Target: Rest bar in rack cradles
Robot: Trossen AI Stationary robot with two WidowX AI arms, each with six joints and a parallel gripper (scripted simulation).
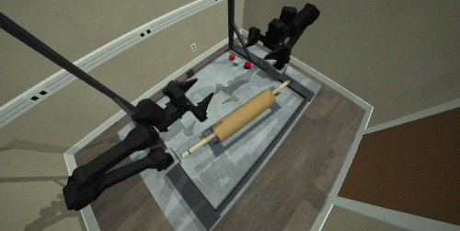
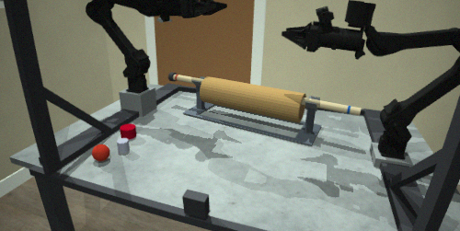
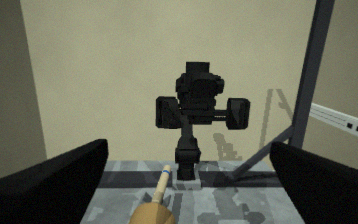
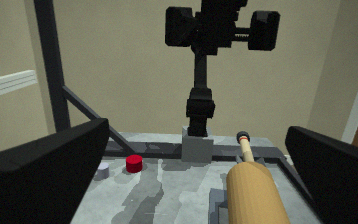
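The wooden bar (image 2: pixel 331 106) lies across the dark rack (image 2: pixel 258 125), with both ends down in the cradles. The tan paper roll (image 2: pixel 253 98) sits on the bar between the two uprights; it also shows in the top view (image 1: pixel 244 115). The rack stands flat on the table. My left gripper (image 2: pixel 221 5) is open and empty, high above the bar's red-capped end (image 2: pixel 173 76). My right gripper (image 2: pixel 287 33) is open and empty, high above the blue-banded end (image 2: pixel 350 109). In the top view the left gripper (image 1: pixel 262 47) is at the far end and the right gripper (image 1: pixel 200 91) at the near end.
A red cylinder (image 2: pixel 128 131), a small white cylinder (image 2: pixel 122 146) and a red ball (image 2: pixel 100 152) stand near the left arm's base. A dark block (image 2: pixel 196 203) sits at the front edge. Dark frame posts (image 2: pixel 28 86) rise at the table's corners.
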